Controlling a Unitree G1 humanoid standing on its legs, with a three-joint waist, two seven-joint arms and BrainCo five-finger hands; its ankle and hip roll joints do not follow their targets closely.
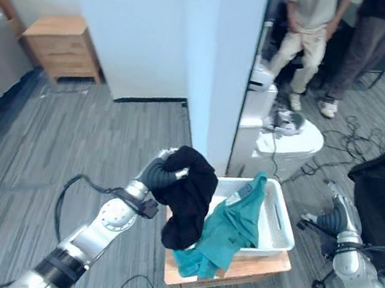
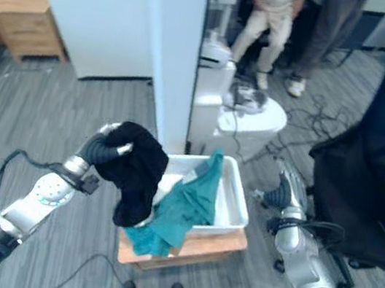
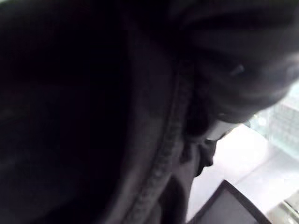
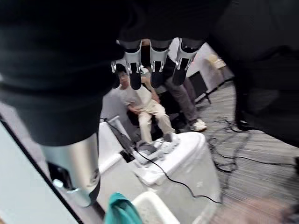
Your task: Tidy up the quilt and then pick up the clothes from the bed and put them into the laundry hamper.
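While left hand grips one black garment – one teal garment draped over one hamper, right hand relaxed, empty.

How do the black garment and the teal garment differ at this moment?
The black garment hangs bunched from the left hand, above the near left corner of the white hamper; the teal garment is held by no hand. The black one hangs in the air; the teal one is draped over the hamper's front rim, its lower end spilling onto the wooden platform. Both are crumpled cloth.
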